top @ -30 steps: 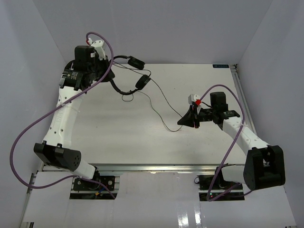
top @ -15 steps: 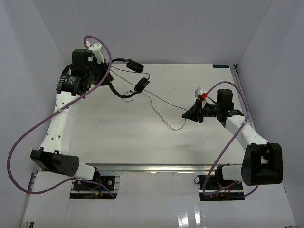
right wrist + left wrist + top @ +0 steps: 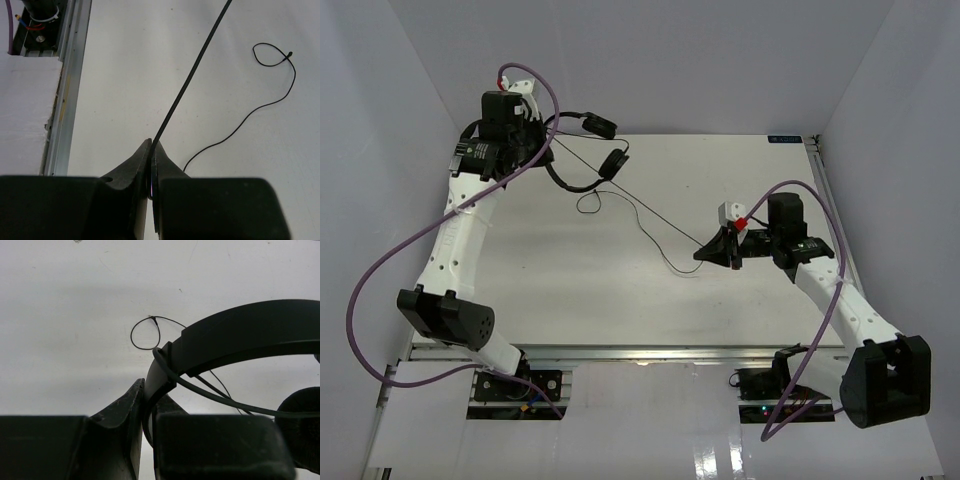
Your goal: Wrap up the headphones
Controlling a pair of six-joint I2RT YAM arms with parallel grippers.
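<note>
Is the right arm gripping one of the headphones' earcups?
No, its jaws are pinched shut on the thin cord alone.

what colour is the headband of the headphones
The headband is black, plain with no pattern. It shows best in the left wrist view.
</note>
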